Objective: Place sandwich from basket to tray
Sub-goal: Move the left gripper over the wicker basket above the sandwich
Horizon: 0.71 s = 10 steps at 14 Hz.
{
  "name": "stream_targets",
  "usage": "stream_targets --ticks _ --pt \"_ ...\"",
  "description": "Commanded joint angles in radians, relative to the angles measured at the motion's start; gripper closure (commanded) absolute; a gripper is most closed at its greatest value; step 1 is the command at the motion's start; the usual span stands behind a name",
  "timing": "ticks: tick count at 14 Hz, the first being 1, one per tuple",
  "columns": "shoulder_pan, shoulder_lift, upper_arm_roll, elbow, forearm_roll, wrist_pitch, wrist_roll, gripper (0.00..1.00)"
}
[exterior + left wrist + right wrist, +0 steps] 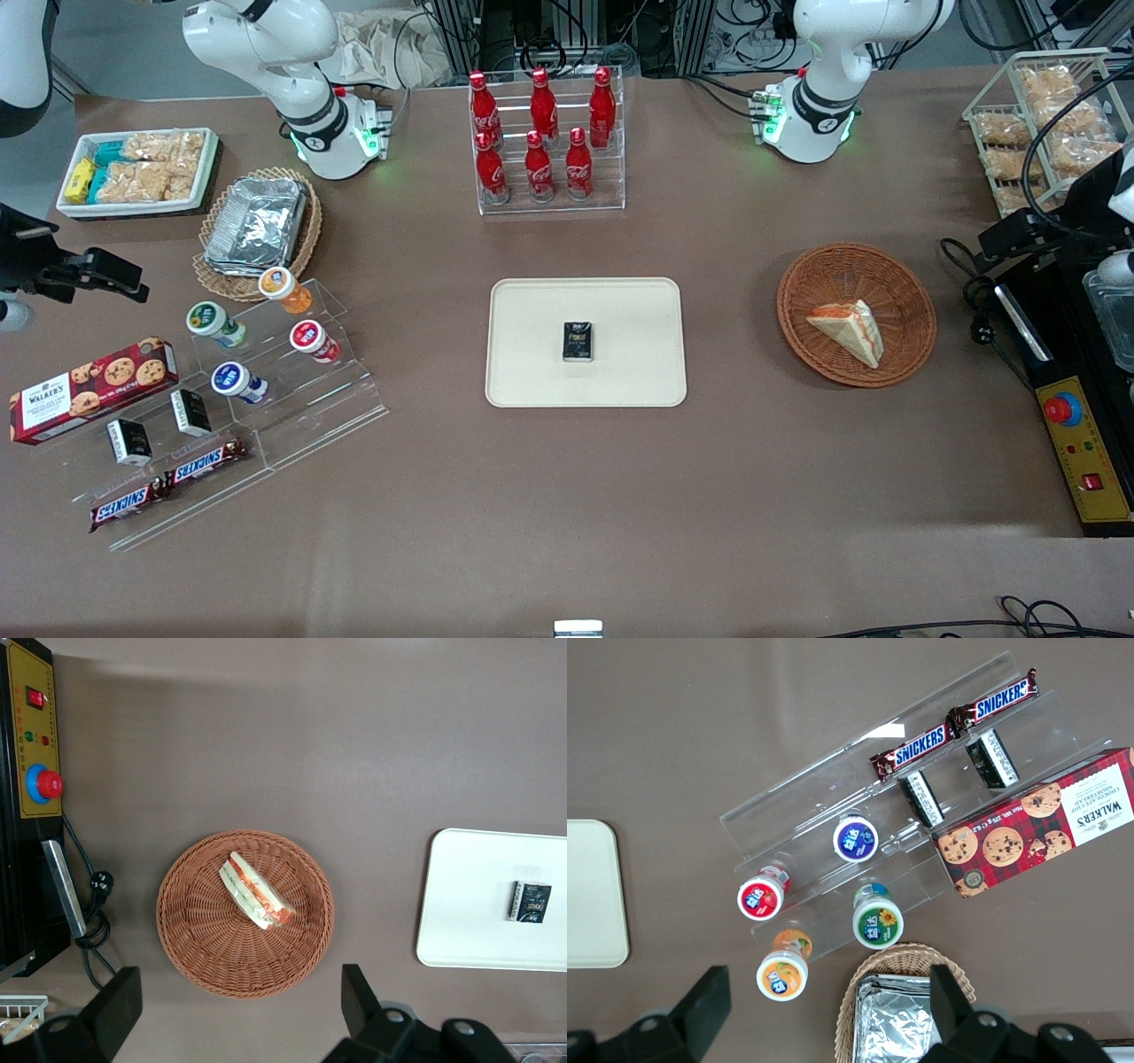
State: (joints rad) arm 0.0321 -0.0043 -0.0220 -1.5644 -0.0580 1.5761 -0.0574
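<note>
Task not yet started: sandwich (pixel 256 891) lies in the wicker basket (pixel 190 939), well apart from the tray (pixel 532 372), which holds only a small black packet (pixel 578 341). Tool (pixel 239 1014) hovers beside the basket, fingers spread, empty. Grasp, transfer and release all remain.

A brown matte counter (pixel 567 496) filled the scene under even light; cable-hung metal framing (pixel 673 35) stood along its edge.

Snickers bars (pixel 951 724) read SNICKERS, cookie box (pixel 1036 824) has a white label
</note>
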Motion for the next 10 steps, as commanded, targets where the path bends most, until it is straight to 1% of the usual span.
stream_targets --ticks 1,4,8,10 --pt "0.006 0.010 -0.007 0.024 -0.003 -0.018 -0.004 0.00" --pt "0.006 0.009 -0.007 0.023 0.000 -0.042 -0.027 0.00" --pt "0.006 0.006 -0.003 -0.014 -0.009 -0.038 -0.275 0.00" --pt "0.008 -0.003 -0.001 -0.066 -0.006 -0.027 -0.365 0.00"
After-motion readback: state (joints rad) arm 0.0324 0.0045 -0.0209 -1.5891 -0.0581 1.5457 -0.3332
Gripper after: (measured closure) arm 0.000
